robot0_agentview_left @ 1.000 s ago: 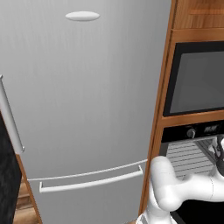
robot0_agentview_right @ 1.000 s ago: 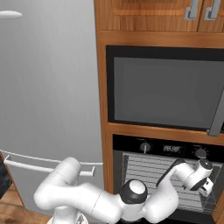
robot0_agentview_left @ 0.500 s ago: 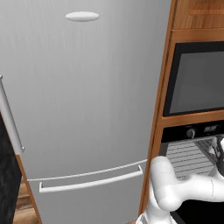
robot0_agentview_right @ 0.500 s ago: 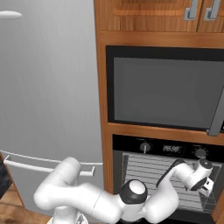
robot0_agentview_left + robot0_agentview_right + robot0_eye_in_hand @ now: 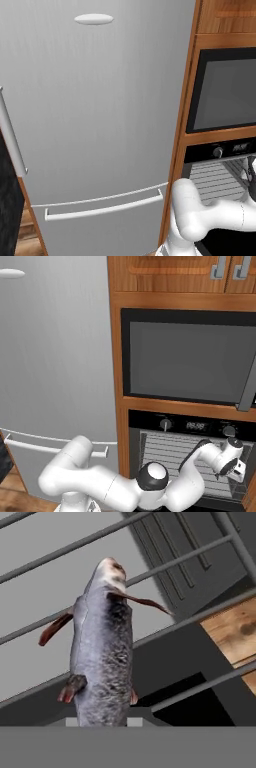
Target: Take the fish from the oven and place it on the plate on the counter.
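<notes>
The fish (image 5: 102, 657), grey with reddish-brown fins, lies across the thin wires of the rack inside the oven (image 5: 186, 425) and looms large right in front of the hand. My gripper (image 5: 235, 468) is reached into the oven cavity at its right side, just below the black control strip. Its fingertips are hidden, so I cannot tell how the jaws stand or whether they touch the fish. The oven's strip with its round knob (image 5: 217, 151) also appears at the right of the left base view. The plate is out of view.
A tall grey fridge (image 5: 100, 125) with a long handle (image 5: 102, 210) stands left of the wooden oven column. A dark glass-fronted appliance (image 5: 187, 358) sits above the oven. A black marbled counter edge (image 5: 7, 200) shows at far left.
The hand has edged slightly down and to the right inside the oven. Nothing else has moved.
</notes>
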{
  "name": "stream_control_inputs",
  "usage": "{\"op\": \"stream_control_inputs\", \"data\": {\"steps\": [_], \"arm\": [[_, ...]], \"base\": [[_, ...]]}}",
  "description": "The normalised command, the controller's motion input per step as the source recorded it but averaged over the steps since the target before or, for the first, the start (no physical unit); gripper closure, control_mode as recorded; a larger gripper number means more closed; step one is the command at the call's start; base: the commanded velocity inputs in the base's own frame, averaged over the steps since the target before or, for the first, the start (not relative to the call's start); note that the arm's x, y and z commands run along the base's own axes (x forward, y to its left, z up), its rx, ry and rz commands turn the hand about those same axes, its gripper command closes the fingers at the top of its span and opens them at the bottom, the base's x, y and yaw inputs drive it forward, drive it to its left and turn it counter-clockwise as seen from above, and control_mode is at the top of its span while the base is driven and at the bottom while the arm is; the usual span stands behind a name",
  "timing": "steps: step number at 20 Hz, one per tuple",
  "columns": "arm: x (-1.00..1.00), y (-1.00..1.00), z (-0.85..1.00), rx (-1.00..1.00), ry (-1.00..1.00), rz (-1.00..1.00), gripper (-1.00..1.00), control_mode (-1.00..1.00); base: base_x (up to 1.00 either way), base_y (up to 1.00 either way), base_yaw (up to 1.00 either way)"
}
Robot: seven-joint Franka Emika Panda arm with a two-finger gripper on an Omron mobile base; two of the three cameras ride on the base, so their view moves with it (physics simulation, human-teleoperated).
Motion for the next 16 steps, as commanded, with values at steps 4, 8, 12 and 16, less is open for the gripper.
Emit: {"op": "stream_control_inputs", "data": {"steps": [4,8,12,16], "arm": [[-0.65,0.01,-0.42,0.04,-0.04,0.06,1.00,-1.00],[-0.97,0.00,0.20,0.03,-0.25,0.00,1.00,-1.00],[-1.00,0.03,0.57,0.04,-0.33,0.00,1.00,-1.00],[-0.97,0.41,0.80,0.01,-0.38,0.00,1.00,-1.00]], "base": [[0.00,0.00,0.00],[0.00,0.00,0.00],[0.00,0.00,0.00],[0.00,0.00,0.00]]}}
